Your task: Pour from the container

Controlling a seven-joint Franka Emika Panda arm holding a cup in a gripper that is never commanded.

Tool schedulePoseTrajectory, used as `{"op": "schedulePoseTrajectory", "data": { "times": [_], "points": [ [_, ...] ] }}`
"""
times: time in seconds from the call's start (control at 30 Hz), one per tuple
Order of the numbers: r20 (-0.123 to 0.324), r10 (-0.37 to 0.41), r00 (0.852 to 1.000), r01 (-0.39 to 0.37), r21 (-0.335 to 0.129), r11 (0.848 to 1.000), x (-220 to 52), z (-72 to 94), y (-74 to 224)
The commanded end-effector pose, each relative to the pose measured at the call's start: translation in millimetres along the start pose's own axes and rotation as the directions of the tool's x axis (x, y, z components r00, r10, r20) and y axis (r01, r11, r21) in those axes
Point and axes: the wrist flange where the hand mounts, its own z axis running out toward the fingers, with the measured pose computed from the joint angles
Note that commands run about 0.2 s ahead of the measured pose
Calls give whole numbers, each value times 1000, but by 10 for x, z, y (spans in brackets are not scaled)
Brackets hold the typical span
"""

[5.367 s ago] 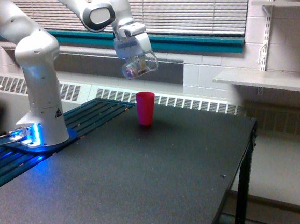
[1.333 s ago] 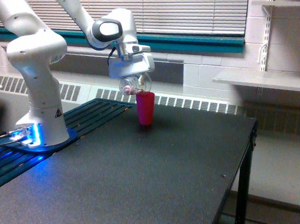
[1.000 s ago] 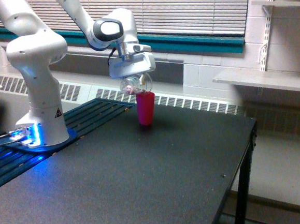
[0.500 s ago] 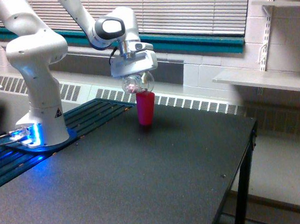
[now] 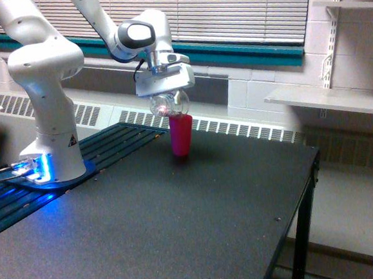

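Between fingers of gripper [image 5: 168, 99]: clear cup [image 5: 169, 104] clamped, tipped, reddish bits inside, just above pink cup [image 5: 180, 135] rim. Pink cup upright near table [image 5: 181, 230] far edge. For clean pour: keep mouth over opening, tilt slowly, avoid knocking rim.

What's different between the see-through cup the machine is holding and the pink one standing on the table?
The clear cup is transparent, with reddish bits showing inside; the pink cup is opaque. The clear cup is held tipped in the gripper above the pink cup's rim; the pink cup stands upright on the black table. They look similar in size.
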Motion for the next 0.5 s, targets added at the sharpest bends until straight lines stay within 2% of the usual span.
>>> {"op": "schedulePoseTrajectory", "data": {
  "times": [0.03, 0.5],
  "points": [
    [8, -26, 1000, 26, -13, 1000, -32, -14, -19],
    [11, -49, 999, 49, -25, 998, -21, -33, -67]
  ]
}}
